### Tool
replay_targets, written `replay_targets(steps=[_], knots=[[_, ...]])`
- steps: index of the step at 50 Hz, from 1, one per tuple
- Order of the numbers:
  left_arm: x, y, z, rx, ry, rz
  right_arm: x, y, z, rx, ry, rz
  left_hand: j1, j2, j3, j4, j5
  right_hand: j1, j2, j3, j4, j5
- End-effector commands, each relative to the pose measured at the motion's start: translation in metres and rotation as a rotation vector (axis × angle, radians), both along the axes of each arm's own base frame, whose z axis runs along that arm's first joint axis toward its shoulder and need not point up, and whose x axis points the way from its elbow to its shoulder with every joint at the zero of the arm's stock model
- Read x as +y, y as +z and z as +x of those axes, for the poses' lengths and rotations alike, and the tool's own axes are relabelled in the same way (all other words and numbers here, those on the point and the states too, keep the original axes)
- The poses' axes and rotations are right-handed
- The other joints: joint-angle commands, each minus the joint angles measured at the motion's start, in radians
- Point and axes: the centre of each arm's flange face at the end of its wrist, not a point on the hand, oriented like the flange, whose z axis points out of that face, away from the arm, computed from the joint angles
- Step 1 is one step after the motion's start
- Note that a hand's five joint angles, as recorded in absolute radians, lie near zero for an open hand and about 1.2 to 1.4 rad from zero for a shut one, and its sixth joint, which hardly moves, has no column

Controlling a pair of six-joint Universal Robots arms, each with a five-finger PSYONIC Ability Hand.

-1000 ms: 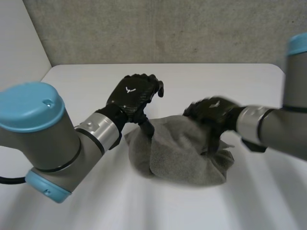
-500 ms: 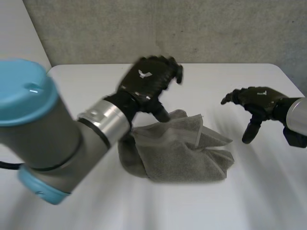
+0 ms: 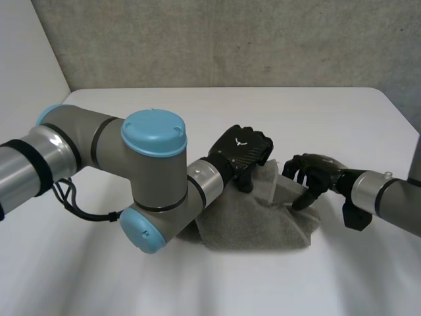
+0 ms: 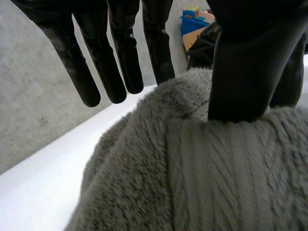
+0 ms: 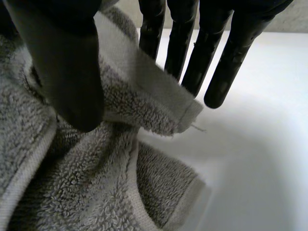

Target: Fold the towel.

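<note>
A grey towel (image 3: 256,220) lies crumpled in a heap on the white table (image 3: 131,112). My left hand (image 3: 240,148) rests on the heap's far top. In the left wrist view its thumb (image 4: 240,72) presses on the towel (image 4: 192,178), while its straight fingers (image 4: 120,62) hang beyond the towel's ridge, apart from it. My right hand (image 3: 316,172) is at the towel's far right side. In the right wrist view a raised corner flap (image 5: 185,115) of the towel (image 5: 96,192) stands between its thumb and its straight fingers (image 5: 216,57), with a gap left.
Bare table top lies all round the towel, with the far edge against a grey wall (image 3: 217,39). My left arm (image 3: 151,171) reaches across in front of the towel's left side. Beyond the table, a blue box (image 4: 195,21) shows in the left wrist view.
My left hand has come down from above the towel onto its top, the arm swinging in low. My right hand has moved back from the right to the towel's corner.
</note>
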Motion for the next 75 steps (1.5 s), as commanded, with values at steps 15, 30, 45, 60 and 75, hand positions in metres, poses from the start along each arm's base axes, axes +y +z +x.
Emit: replay_targets(steps=[15, 30, 45, 60, 75], knots=[[-0.004, -0.004, -0.003, -0.012, 0.007, 0.005, -0.002, -0.008, 0.013, 0.029, 0.029, -0.015, 0.550, 0.550, 0.550, 0.550, 0.549, 0.709, 0.703, 0.705, 0.706, 0.703], [0.010, 0.074, 0.047, 0.047, 0.077, -0.050, -0.012, 0.043, 0.009, 0.128, 0.086, -0.185, 0.710, 0.710, 0.710, 0.710, 0.709, 0.709, 0.703, 0.705, 0.707, 0.703], [0.012, 0.046, 0.104, -0.038, 0.185, 0.043, -0.008, 0.023, 0.001, 0.466, 0.212, -0.158, 0.710, 0.710, 0.710, 0.710, 0.709, 0.709, 0.703, 0.705, 0.707, 0.703], [-0.085, 0.198, 0.104, 0.306, 0.390, -0.432, -0.066, 0.222, 0.042, -0.082, -0.059, -0.657, 0.710, 0.710, 0.710, 0.710, 0.709, 0.709, 0.703, 0.705, 0.707, 0.703], [-0.130, 0.280, 0.206, 0.798, 0.652, -0.506, -0.094, 0.250, -0.003, -0.449, -0.139, -0.525, 0.710, 0.710, 0.710, 0.710, 0.709, 0.709, 0.703, 0.705, 0.707, 0.703]])
